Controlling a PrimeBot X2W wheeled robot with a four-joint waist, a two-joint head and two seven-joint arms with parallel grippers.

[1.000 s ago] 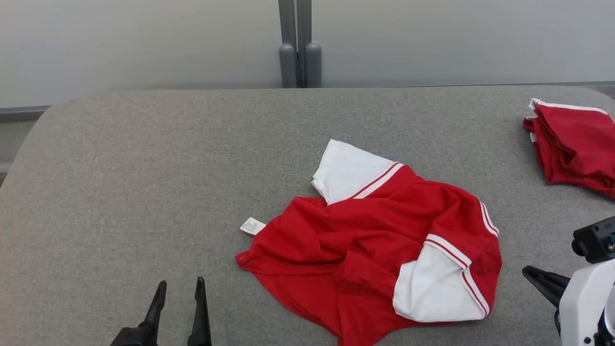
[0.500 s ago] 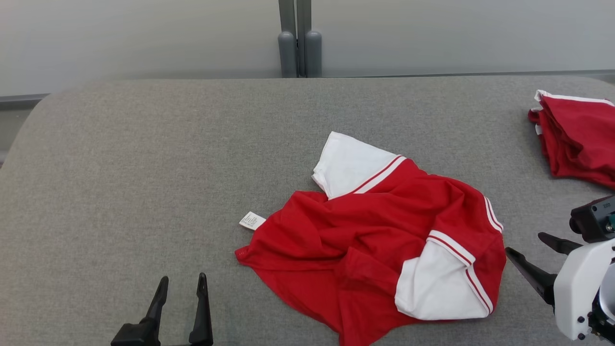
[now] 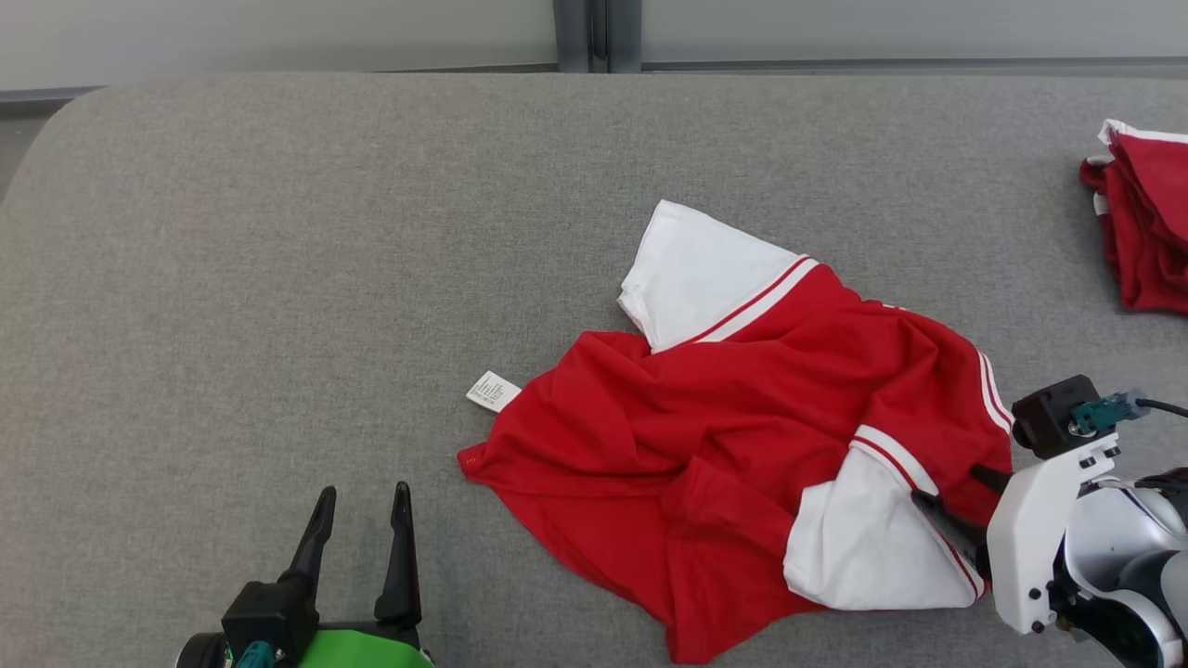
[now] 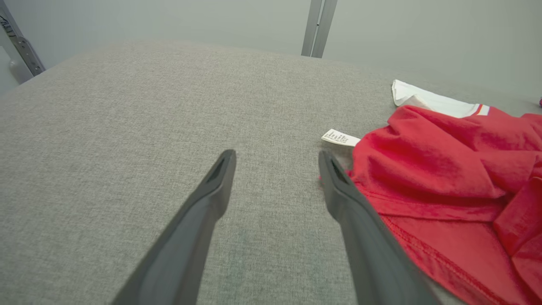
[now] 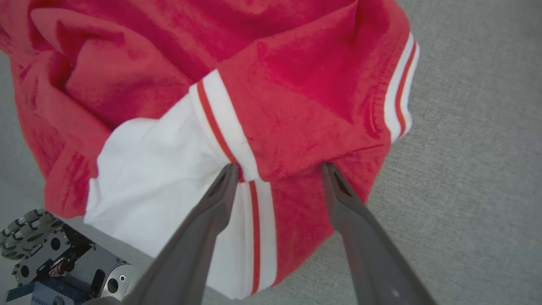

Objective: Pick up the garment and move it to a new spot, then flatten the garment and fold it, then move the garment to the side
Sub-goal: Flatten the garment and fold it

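The garment [image 3: 742, 436] is a crumpled red shirt with white sleeves and striped trim, lying right of centre on the grey table [image 3: 278, 232]. My right gripper [image 3: 947, 489] stands open over its right edge, fingertips just above the cloth. In the right wrist view the garment [image 5: 271, 84] lies under the right gripper [image 5: 279, 169], whose fingers straddle the red fabric beside the striped sleeve seam. My left gripper [image 3: 362, 496] is open near the front left, a short way from the hem. The left gripper [image 4: 275, 159] has nothing between its fingers, with the garment [image 4: 444, 169] just to their right.
A white care label [image 3: 492, 391] sticks out at the garment's left edge. A second stack of red cloth [image 3: 1146, 223] lies at the far right of the table. A grey post [image 3: 597, 35] stands behind the table's back edge. Bare table surface spreads to the left.
The head camera has tilted down. My right gripper has opened and moved left over the garment's right edge. The left gripper holds its place, open.
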